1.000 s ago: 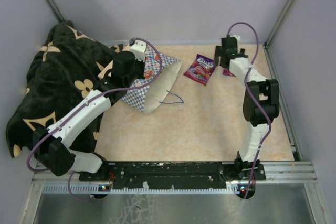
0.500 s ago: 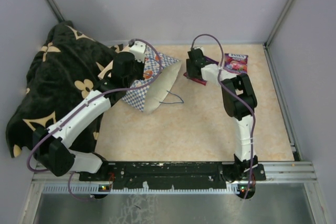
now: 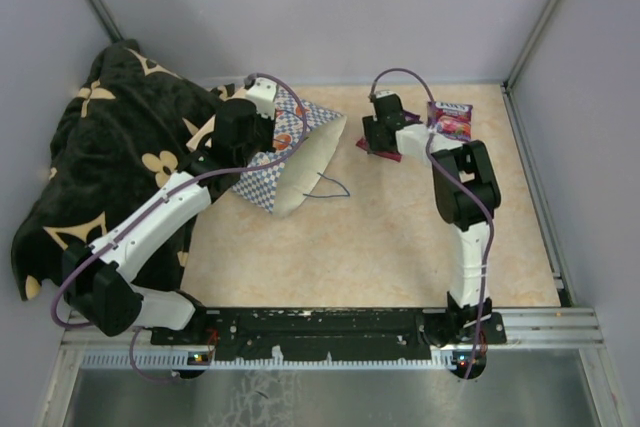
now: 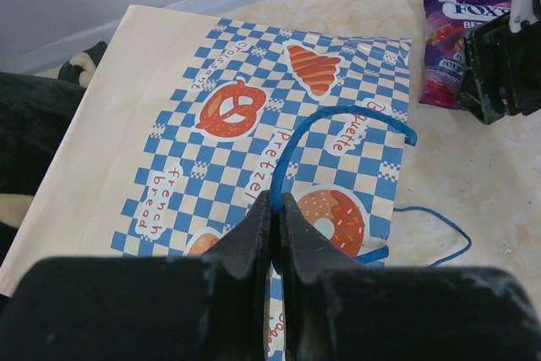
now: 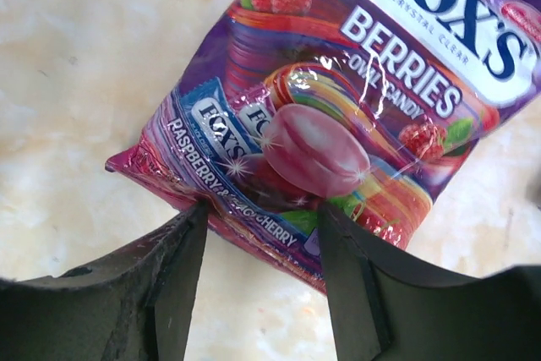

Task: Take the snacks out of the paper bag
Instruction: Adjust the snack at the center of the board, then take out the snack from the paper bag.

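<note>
The black blanket with cream motifs [image 3: 110, 147] is heaped at the far left of the pale tabletop [image 3: 370, 247]. Beside it the blue-and-white checkered paper bag [image 4: 254, 99] lies on its side, mouth open toward the middle. I cannot tell whether packets remain inside. My left gripper [image 4: 275, 205] has its fingers pinched shut on the blue cord handle [image 4: 338, 116], which should steady so light and flimsy a bag. A glossy purple candy packet [image 3: 450, 120] lies at far right. A second purple berry packet [image 5: 338, 107] lies flat under my right gripper [image 5: 262, 213], fingers spread and straddling its bottom edge. The film looks slick, thin and light, so I'd pinch that crimped edge rather than the flat face.
</note>
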